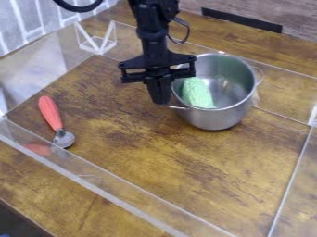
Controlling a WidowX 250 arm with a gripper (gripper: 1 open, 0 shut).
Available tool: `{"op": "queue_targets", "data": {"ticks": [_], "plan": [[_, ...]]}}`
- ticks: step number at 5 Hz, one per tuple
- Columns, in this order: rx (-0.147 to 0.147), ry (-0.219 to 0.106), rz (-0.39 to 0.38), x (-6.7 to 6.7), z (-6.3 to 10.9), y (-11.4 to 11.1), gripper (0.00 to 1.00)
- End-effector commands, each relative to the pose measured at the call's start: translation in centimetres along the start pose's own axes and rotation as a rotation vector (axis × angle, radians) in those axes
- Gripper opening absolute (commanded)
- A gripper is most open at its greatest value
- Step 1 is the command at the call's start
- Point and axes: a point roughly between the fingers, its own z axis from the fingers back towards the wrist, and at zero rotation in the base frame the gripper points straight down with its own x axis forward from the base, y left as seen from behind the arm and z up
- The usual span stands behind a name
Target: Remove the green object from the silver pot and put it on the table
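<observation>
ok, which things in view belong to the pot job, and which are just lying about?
Part of the job:
- light-green oblong textured object, inside the pot
- round shiny steel pot
- dark brown wooden table, where the green object should go
- black robot gripper, at the pot's side

Just lying about:
- red-handled metal spoon

The robot arm is dark, nearly black all over, built of slim, angular segments. Toward its lower end it widens into a broad crosswise part with knobbly, block-like outlines, and the gripper there is the same dark colour. A thin black cable loops out at the upper left, and another thin dark cable curves beside the arm's right edge in the view. Finer surface details are too small to tell.
</observation>
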Motion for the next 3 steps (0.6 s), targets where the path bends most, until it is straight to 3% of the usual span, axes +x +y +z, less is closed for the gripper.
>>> {"op": "queue_targets", "data": {"ticks": [1, 3], "plan": [[-0.018, -0.049, -0.014, 0.87, 1.55, -1.08, 0.0], [0.002, -0.05, 0.007, 1.59, 0.98, -0.7, 0.0]]}}
